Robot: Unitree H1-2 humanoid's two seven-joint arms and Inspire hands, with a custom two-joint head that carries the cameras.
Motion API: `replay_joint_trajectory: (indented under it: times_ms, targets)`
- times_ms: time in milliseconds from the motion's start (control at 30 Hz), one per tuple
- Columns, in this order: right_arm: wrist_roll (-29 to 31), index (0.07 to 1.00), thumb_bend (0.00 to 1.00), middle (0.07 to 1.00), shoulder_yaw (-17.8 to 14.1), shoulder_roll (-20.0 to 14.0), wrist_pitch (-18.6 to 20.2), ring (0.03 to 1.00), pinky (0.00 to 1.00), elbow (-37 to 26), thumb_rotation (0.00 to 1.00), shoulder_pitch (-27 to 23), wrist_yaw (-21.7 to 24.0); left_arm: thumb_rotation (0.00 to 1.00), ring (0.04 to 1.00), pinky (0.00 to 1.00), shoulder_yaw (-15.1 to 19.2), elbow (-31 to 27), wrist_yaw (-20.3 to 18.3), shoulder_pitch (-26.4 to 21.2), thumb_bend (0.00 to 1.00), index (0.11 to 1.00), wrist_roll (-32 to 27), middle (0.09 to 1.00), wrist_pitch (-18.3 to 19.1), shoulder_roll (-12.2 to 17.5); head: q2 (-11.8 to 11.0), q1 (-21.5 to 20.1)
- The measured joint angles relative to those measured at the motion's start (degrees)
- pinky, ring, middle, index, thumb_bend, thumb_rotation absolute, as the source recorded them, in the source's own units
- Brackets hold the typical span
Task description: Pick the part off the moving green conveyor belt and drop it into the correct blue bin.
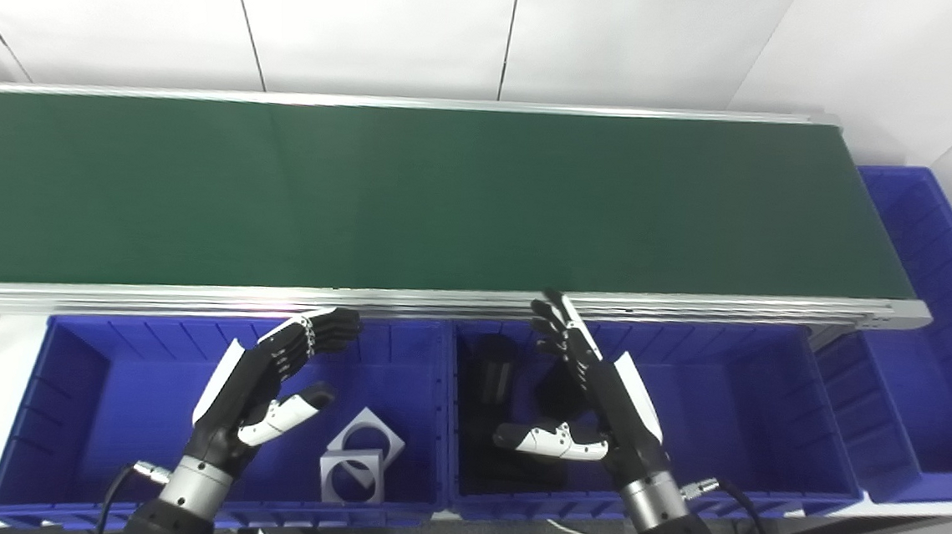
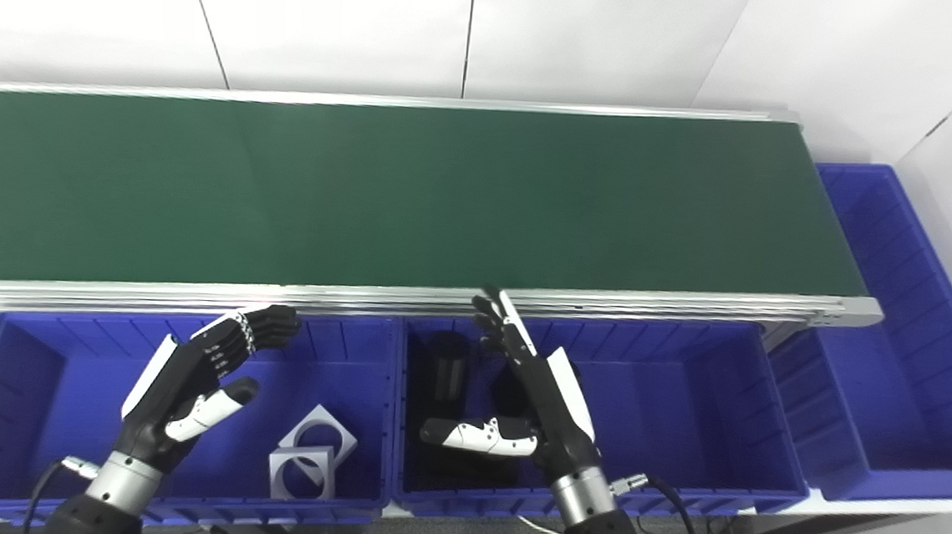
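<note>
The green conveyor belt runs across the picture and carries no part that I can see. My left hand hovers over the left blue bin, open, fingers curled forward and holding nothing. My right hand is raised over the middle blue bin, open, fingers stretched toward the belt's near rail, thumb out to the left. Two grey square frames with round holes lie in the left bin. Dark black parts lie in the middle bin, partly hidden behind my right hand.
A third blue bin stands at the belt's right end, past the roller. The aluminium rail borders the belt just above the bins. White wall panels rise behind the belt. Cables trail from both wrists near the bottom edge.
</note>
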Motion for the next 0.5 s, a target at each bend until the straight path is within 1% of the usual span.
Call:
replay_joint_trajectory:
  times_ms: [67,133,267,500]
  targets:
    - [1.2,0.957,0.96,0.921,-0.6,-0.1,0.0,0.892,0.85,0.0,0.41,0.0,1.2,0.47,0.809,0.79,-0.4,-0.3,0.0,0.0,0.85,0.822,-0.1,0.817,0.0,-0.2,-0.4,1.5]
    - [2.4,0.962,0.95,0.929,-1.2,-0.3,0.1,0.894,0.85,0.0,0.41,0.0,2.4,0.44,0.818,0.8,-0.7,-0.1,0.0,-0.1,0.87,0.832,-0.2,0.831,-0.2,-0.2,-0.6,2.0]
    - [2.5,0.961,0.95,0.93,-2.1,-1.0,0.2,0.889,0.86,0.0,0.41,0.0,4.0,0.42,0.83,0.81,-1.3,1.1,0.0,-0.1,0.89,0.85,-0.2,0.85,-0.8,-0.6,-0.9,2.6]
    - [3.0,0.961,0.93,0.932,-3.8,-0.5,0.4,0.906,0.89,0.2,0.36,0.1,5.2,0.36,0.854,0.82,-2.0,1.0,0.6,-0.1,0.9,0.868,0.0,0.874,-0.9,-2.0,-1.2,2.6]
